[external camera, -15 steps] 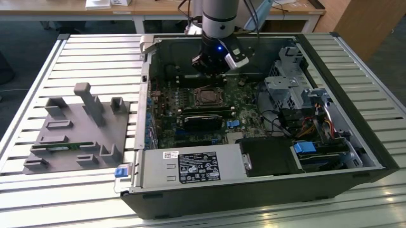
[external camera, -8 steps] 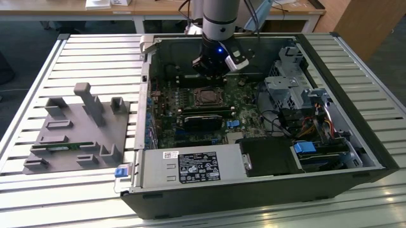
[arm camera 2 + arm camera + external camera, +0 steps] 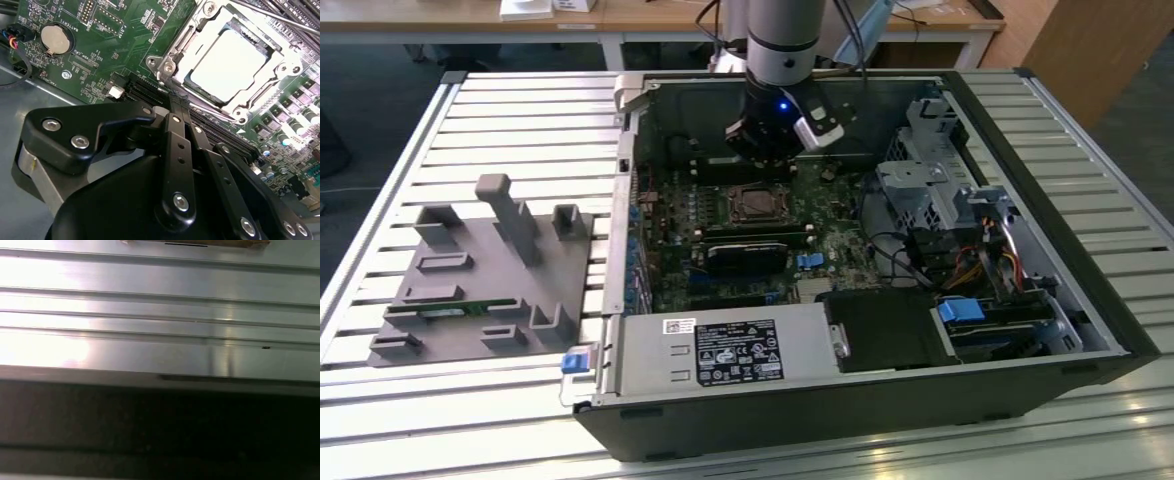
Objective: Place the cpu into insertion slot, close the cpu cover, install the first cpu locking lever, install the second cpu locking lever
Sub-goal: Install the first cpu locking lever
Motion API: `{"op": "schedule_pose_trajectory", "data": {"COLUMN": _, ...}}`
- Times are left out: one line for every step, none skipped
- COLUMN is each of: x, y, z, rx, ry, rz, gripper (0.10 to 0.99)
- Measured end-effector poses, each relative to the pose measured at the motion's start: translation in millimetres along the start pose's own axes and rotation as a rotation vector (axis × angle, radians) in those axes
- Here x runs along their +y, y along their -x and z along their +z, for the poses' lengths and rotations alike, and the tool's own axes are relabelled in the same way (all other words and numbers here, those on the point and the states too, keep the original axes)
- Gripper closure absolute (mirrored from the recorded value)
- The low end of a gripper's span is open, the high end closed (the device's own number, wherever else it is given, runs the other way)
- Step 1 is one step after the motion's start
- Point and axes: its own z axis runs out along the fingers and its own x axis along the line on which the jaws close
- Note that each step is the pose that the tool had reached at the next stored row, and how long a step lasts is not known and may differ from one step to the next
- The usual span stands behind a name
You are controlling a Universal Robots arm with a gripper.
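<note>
The cpu [image 3: 230, 62] lies flat in the insertion slot [image 3: 196, 84], its silver-grey top showing through the window of the cpu cover [image 3: 172, 47]. The cover's silver frame lies down around the chip. A thin metal rod [image 3: 270, 16] runs along one side of the cover. My gripper [image 3: 178, 100] hangs just off the socket's edge, over a long black card slot [image 3: 145, 92]; its two black fingers are pressed together with nothing between them. In the exterior view the gripper [image 3: 765, 158] sits just behind the socket [image 3: 754, 204] inside the open computer case.
A labelled power supply box [image 3: 720, 350] fills the case's front, and drive cages with cables [image 3: 947, 195] stand at the exterior view's right. A black card [image 3: 747, 250] lies just in front of the socket. A grey fixture block [image 3: 480, 270] rests on the slatted table [image 3: 400, 400].
</note>
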Motion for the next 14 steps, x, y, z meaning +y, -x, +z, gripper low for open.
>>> {"op": "schedule_pose_trajectory", "data": {"x": 0.0, "y": 0.2, "z": 0.0, "rx": 0.0, "ry": 0.0, "rz": 0.0, "gripper": 0.98}}
{"op": "schedule_pose_trajectory", "data": {"x": 0.0, "y": 0.7, "z": -0.1, "rx": 0.0, "ry": 0.0, "rz": 0.0, "gripper": 0.98}}
{"op": "schedule_pose_trajectory", "data": {"x": 0.0, "y": 1.3, "z": -0.2, "rx": 0.0002, "ry": 0.0, "rz": 0.0, "gripper": 0.98}}
{"op": "schedule_pose_trajectory", "data": {"x": 0.0, "y": 1.8, "z": -0.3, "rx": 0.0005, "ry": 0.0, "rz": 0.0, "gripper": 0.98}}
{"op": "schedule_pose_trajectory", "data": {"x": 0.0, "y": 2.1, "z": -0.3, "rx": 0.0006, "ry": 0.0, "rz": 0.0, "gripper": 0.98}}
{"op": "schedule_pose_trajectory", "data": {"x": 0.0, "y": 2.4, "z": -0.3, "rx": 0.0006, "ry": 0.0, "rz": 0.0, "gripper": 0.98}}
{"op": "schedule_pose_trajectory", "data": {"x": 0.0, "y": 2.5, "z": -0.3, "rx": 0.0007, "ry": -0.001, "rz": 0.0, "gripper": 0.98}}
{"op": "schedule_pose_trajectory", "data": {"x": -0.1, "y": 2.5, "z": -0.3, "rx": 0.0007, "ry": -0.002, "rz": 0.0, "gripper": 0.98}}
{"op": "schedule_pose_trajectory", "data": {"x": -0.1, "y": 2.5, "z": -0.4, "rx": 0.0008, "ry": -0.002, "rz": 0.0, "gripper": 0.98}}
{"op": "schedule_pose_trajectory", "data": {"x": -0.1, "y": 2.5, "z": -0.4, "rx": 0.0008, "ry": -0.002, "rz": 0.0, "gripper": 0.98}}
{"op": "schedule_pose_trajectory", "data": {"x": -0.1, "y": 2.4, "z": -0.4, "rx": 0.0008, "ry": -0.002, "rz": 0.0, "gripper": 0.98}}
{"op": "schedule_pose_trajectory", "data": {"x": 0.0, "y": 2.2, "z": -0.4, "rx": 0.0008, "ry": -0.002, "rz": 0.0, "gripper": 0.98}}
{"op": "schedule_pose_trajectory", "data": {"x": 0.0, "y": 2.1, "z": -0.4, "rx": 0.0008, "ry": -0.002, "rz": 0.0, "gripper": 0.98}}
{"op": "schedule_pose_trajectory", "data": {"x": 0.0, "y": 1.8, "z": -0.3, "rx": 0.0008, "ry": -0.002, "rz": 0.0, "gripper": 0.98}}
